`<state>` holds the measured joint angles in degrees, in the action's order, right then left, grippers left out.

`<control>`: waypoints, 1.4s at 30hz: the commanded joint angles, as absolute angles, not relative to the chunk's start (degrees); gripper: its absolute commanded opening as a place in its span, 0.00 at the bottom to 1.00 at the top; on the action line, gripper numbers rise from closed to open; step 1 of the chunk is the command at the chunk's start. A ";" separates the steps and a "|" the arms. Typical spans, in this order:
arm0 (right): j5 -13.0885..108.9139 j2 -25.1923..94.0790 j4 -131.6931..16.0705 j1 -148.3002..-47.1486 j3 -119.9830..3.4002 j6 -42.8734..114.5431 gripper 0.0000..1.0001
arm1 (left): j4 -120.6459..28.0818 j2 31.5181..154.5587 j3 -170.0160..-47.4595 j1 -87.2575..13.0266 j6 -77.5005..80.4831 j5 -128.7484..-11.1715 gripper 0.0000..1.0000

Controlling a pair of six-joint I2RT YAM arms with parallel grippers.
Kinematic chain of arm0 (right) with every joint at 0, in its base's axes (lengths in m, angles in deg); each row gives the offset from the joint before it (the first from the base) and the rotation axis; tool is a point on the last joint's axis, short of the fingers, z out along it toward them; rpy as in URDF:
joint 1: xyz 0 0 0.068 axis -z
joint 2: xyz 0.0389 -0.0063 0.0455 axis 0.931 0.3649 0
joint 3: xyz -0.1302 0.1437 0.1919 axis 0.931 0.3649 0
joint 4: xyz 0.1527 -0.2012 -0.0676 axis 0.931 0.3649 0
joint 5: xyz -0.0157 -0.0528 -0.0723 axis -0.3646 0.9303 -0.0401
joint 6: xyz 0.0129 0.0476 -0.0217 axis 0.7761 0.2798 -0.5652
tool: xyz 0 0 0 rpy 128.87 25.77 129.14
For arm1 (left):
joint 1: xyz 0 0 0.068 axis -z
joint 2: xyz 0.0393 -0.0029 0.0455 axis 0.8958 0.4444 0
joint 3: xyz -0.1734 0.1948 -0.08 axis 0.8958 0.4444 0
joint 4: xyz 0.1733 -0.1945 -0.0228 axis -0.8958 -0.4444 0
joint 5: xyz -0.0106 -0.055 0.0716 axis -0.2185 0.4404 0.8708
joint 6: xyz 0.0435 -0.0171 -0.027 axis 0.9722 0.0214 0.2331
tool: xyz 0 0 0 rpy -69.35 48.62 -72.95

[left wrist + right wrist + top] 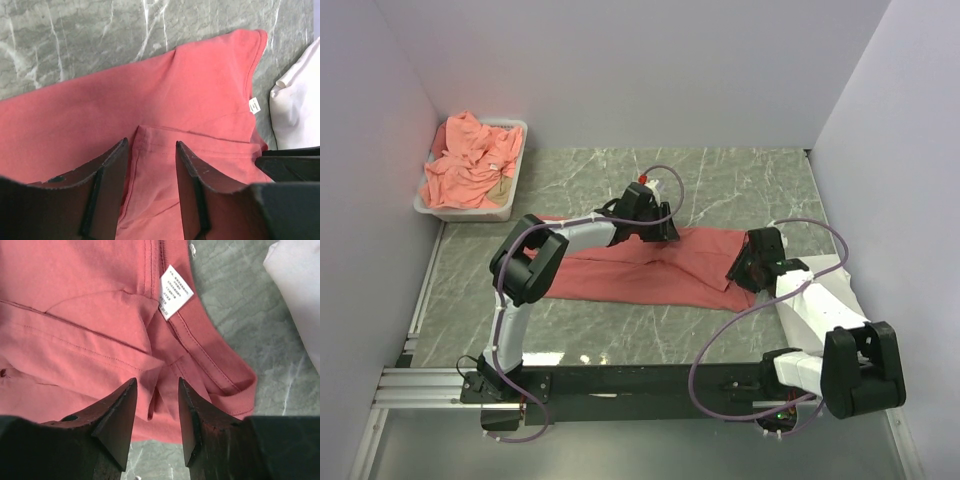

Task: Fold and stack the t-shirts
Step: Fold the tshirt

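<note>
The right gripper (pixel 738 272) (pixel 156 384) hovers low over the right end of a red shirt (pixel 640 275) (pixel 200 85) (pixel 75 315). Its jaws are partly open, gripping nothing, above a folded hem just below the neck label (pixel 175 291). The shirt lies folded into a long band across the middle of the table (pixel 720 180). At its far edge the left gripper (pixel 665 232) (pixel 151 144) stands wider open, empty, over a fold. In the far left corner a tray (pixel 470 212) holds crumpled salmon shirts (pixel 470 165).

Grey-green marble tabletop (pixel 740 180); plain pale lavender walls (pixel 620 70) around.
</note>
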<state>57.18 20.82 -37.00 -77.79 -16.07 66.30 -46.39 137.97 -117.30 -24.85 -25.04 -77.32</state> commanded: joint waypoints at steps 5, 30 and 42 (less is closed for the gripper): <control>56.08 22.62 -40.91 -76.68 -16.50 66.81 0.43 | -47.59 140.06 -121.03 -23.80 -23.14 -76.38 0.47; 55.73 24.47 -42.68 -76.59 -16.67 66.99 0.12 | -44.09 135.59 -117.88 -23.19 -25.16 -77.78 0.11; 58.37 16.12 -37.05 -76.60 -19.66 65.23 0.03 | -39.07 128.03 -109.26 -23.19 -26.04 -75.94 0.05</control>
<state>56.46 18.94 -38.59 -76.96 -16.92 66.43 -42.63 131.74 -110.89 -23.58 -25.58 -76.66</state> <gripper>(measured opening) 0.040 0.083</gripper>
